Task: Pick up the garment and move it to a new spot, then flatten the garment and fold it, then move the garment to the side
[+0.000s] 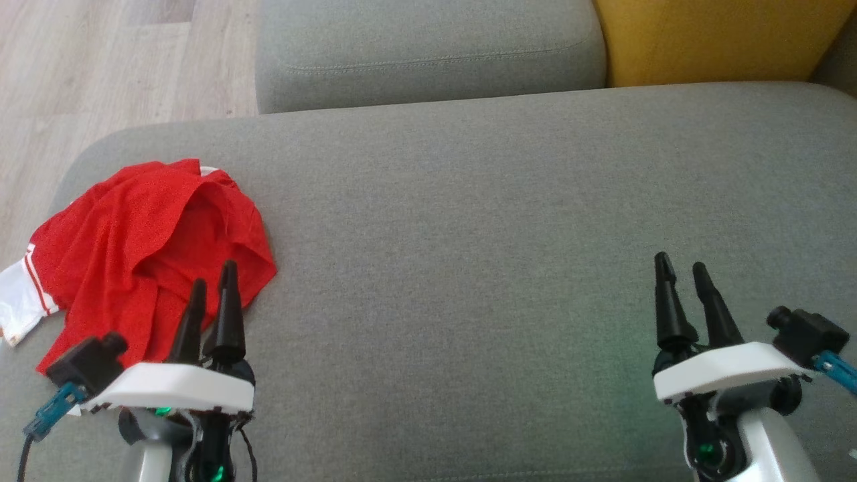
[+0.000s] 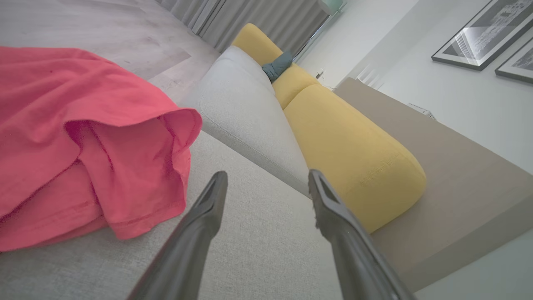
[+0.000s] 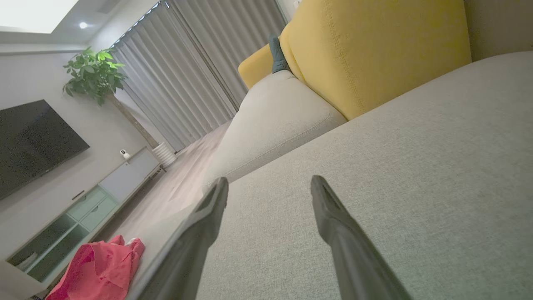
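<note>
Grey sofa seat (image 1: 469, 221), broad and bare across its middle and right; grey back cushion (image 1: 428, 53) and yellow cushion (image 1: 710, 40) behind it, wooden floor (image 1: 100, 60) off the left end.

- Garment (image 1: 147, 248): red shirt, crumpled in a loose heap at the seat's far left end. A white part with red stripes trails at its left, close to the seat's rim; possibly a sleeve, too bunched to tell.
- Left tool (image 1: 214, 274): fingers spread, nothing between them. Hovers at the heap's near right edge; the left wrist view puts the red hem just beside the fingers, not touching.
- Right tool (image 1: 680, 262): fingers spread, empty, over bare seat, well apart from the garment.
- Stage, as judged: pick-up not yet begun.

Risks:
- A pinch on the hem alone would likely catch one layer; the rest could unfurl and drag.
- With the heap so near the rim, a leftward nudge could tip it to the floor.
- Closing too low may snag the upholstery.
</note>
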Robot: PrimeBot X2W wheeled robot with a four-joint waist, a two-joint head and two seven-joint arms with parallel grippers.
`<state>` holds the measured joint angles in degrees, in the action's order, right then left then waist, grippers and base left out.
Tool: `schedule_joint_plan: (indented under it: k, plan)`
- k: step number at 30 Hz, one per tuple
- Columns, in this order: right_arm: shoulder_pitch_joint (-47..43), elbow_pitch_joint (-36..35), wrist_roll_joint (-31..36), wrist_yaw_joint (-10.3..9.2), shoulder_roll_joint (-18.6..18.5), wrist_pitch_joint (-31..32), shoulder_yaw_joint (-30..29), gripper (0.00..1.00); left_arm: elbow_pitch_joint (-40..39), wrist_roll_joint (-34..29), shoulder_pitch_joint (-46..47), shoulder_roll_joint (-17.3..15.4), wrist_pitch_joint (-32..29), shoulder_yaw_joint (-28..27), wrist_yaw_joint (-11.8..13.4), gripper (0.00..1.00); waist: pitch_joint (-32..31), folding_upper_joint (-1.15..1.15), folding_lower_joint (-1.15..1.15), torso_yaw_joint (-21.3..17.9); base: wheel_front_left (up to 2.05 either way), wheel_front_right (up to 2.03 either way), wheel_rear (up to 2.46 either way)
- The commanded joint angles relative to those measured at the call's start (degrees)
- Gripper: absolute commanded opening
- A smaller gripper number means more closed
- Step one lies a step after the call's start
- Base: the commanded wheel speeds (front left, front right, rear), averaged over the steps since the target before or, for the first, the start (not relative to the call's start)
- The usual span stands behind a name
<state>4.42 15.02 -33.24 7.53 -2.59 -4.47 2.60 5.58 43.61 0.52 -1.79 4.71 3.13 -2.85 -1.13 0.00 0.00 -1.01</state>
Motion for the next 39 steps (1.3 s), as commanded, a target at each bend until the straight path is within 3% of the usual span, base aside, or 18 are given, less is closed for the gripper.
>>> schedule_joint_plan:
  k: [1,39]
  plan:
    - [4.0,-1.7,3.0,-0.02,-0.7,-1.0,1.4,1.00,-2.9,-2.6,2.4,-1.0,0.8,-0.5,0.7,1.00,0.0,0.00,0.00,-0.1,0.00,0.00,0.00]
    - [1.6,-6.2,34.7,-0.04,-0.2,-7.2,2.8,1.00,-4.2,-30.9,4.1,-9.2,7.0,13.5,14.3,1.00,0.0,0.00,0.00,-1.6,0.00,0.00,0.00]
